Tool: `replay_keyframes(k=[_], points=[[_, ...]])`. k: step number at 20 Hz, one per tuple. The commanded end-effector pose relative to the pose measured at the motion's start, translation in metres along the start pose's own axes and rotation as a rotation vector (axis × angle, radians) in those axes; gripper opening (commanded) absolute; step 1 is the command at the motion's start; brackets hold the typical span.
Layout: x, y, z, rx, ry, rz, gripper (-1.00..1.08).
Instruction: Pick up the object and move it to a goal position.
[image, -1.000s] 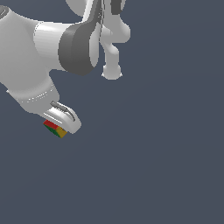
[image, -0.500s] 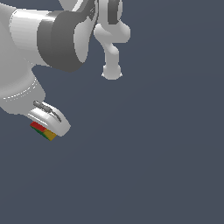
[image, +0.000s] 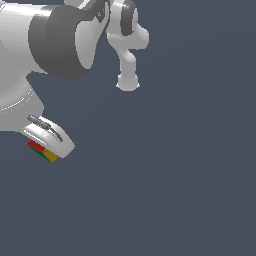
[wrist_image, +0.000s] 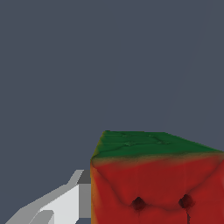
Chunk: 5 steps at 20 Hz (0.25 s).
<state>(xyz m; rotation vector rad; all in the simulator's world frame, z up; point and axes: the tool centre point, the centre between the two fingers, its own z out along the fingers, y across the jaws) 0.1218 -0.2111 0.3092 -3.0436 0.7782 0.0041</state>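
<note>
Under the arm, at the exterior view's left, the tool (image: 46, 145) pinches the cube (image: 42, 151). Grasp looks done; carrying to an unseen goal remains.

Backdrop (image: 190, 175) is one flat slate blue-grey field, same tone in both views. No seam between floor and wall visible, so can't tell which surface it is. No texture or pattern on it. Lighting is even and diffuse; no cast shadows or highlights show on the grey. In the wrist view the same grey (wrist_image: 109, 61) fills the whole area behind the foreground, with only a faint, barely lighter streak running diagonally through it.
</note>
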Motion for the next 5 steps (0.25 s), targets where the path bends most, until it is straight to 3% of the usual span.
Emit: replay_keyframes(k=[1,5], points=[[0.0015,0.0001,-0.0027,0.001,0.002,0.000,-1.00],[0.0022,0.0003,-0.0032,0.001,0.002,0.000,-1.00]])
